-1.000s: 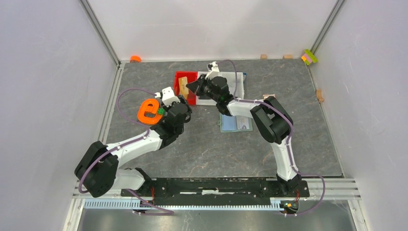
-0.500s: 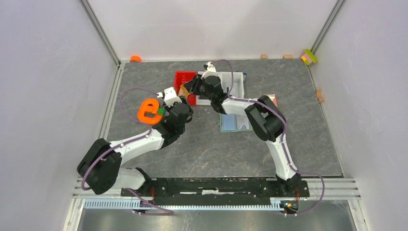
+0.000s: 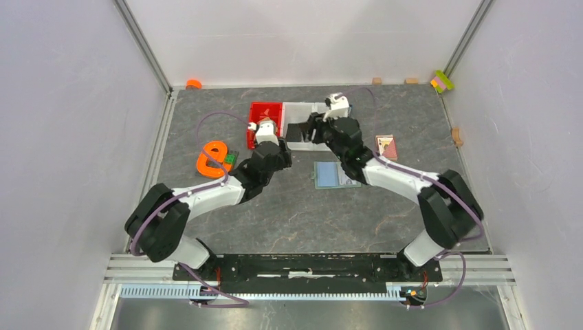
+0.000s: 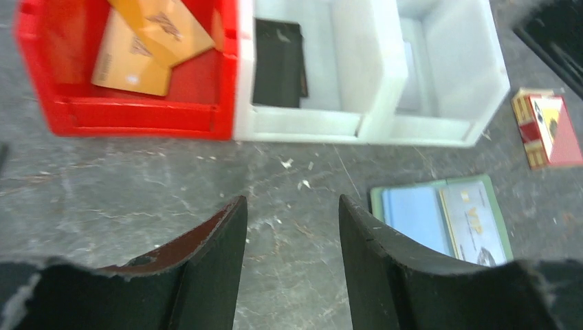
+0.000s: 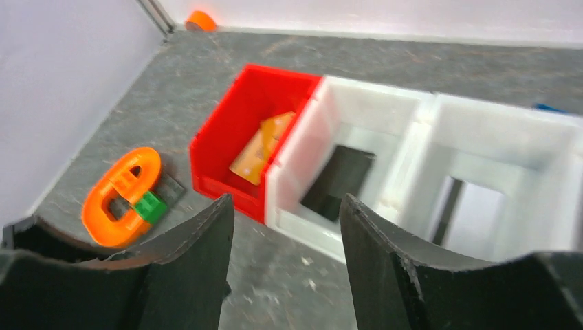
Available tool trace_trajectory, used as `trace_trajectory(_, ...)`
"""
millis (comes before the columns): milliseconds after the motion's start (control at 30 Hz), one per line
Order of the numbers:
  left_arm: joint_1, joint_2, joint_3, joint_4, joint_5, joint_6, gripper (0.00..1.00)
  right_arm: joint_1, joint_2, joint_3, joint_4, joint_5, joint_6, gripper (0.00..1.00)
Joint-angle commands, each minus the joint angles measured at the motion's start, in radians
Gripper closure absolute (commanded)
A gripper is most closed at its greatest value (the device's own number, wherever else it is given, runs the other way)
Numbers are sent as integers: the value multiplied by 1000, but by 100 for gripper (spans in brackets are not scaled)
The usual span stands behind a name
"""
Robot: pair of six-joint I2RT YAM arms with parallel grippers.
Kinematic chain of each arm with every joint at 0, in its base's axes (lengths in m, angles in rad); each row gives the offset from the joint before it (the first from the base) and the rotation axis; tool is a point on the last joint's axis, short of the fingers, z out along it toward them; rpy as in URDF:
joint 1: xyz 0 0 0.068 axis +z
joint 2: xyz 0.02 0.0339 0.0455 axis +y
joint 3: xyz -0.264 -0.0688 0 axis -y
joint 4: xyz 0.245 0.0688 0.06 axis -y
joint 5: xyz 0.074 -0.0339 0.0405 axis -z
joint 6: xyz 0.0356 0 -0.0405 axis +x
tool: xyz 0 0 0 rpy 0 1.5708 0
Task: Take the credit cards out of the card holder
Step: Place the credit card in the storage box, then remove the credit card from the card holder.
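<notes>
Left hand (image 4: 290, 206) and right hand (image 5: 287, 203) gape empty; stiff, slick credit cards (image 4: 419, 218) likely need edge-pinching from card holder (image 4: 504, 223).

Open tabletop (image 3: 289, 206) flanks the card holder (image 3: 323, 174); red bin (image 4: 137, 117) and white bins (image 4: 309, 125) stand beyond.

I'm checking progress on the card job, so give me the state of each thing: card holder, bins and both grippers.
card holder: lying open and flat, cards in its pockets.
red bin: holds two tan-gold cards.
white bin: a dark card in the compartment beside the red bin.
left gripper: open, empty.
right gripper: open, empty.
</notes>
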Motion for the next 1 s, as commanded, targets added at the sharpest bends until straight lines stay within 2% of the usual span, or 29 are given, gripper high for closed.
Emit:
trace_trajectory(0, -4, 59, 37, 25, 170, 30, 41, -19, -129, -200, -28, 91, -88, 37)
trace_trajectory(100, -5, 122, 63, 27, 251, -4, 40, -46, -224, -348, 12, 132, -106, 32)
trace_trajectory(200, -9, 197, 105, 17, 327, -31, 40, -76, -293, -448, 15, 178, -103, 22)
trace_trajectory(367, -16, 268, 123, 12, 399, -22, 40, -125, -355, -547, 17, 163, -47, 22)
trace_trajectory(500, -16, 313, 172, -19, 486, -19, 41, -165, -369, -573, -70, 139, -23, 23)
trace_trajectory(700, -18, 350, 226, -76, 541, -15, 41, -296, -379, -647, -104, -52, 18, 25)
trace_trajectory(967, -17, 445, 316, -149, 610, -24, 45, -365, -322, -602, -198, -296, 46, 31)
